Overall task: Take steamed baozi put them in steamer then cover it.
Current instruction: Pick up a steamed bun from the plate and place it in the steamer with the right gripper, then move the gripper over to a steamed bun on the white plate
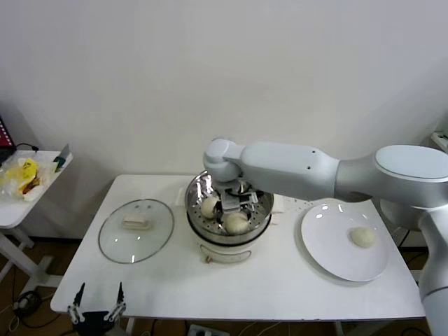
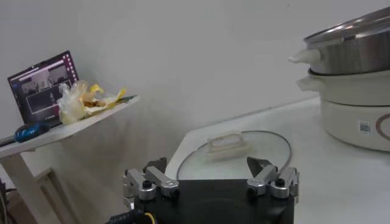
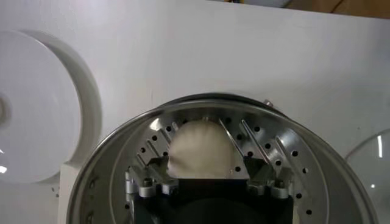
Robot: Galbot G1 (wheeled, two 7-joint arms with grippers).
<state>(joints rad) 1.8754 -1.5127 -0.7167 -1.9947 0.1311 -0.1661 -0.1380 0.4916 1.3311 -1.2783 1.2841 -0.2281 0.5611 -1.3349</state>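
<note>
The steamer (image 1: pixel 222 250) stands mid-table with my right gripper (image 1: pixel 234 203) lowered into it. Its fingers are open on either side of one steamed baozi (image 3: pixel 198 149), which rests on the perforated tray (image 3: pixel 274 152). Two more baozi (image 1: pixel 209 206) (image 1: pixel 236 222) lie in the pot beside the gripper. Another baozi (image 1: pixel 362 236) sits on the white plate (image 1: pixel 329 238) at the right. The cover (image 1: pixel 136 229), a glass lid with a white handle, lies flat to the left of the steamer. My left gripper (image 1: pixel 98 302) hangs open and empty at the table's front left corner.
A small side table (image 1: pixel 21 203) at the far left carries a yellow bag (image 1: pixel 24 178) and a laptop (image 2: pixel 42 88). In the left wrist view the cover (image 2: pixel 234 152) lies just ahead of the left gripper (image 2: pixel 210 176), with the steamer (image 2: pixel 353 49) beyond.
</note>
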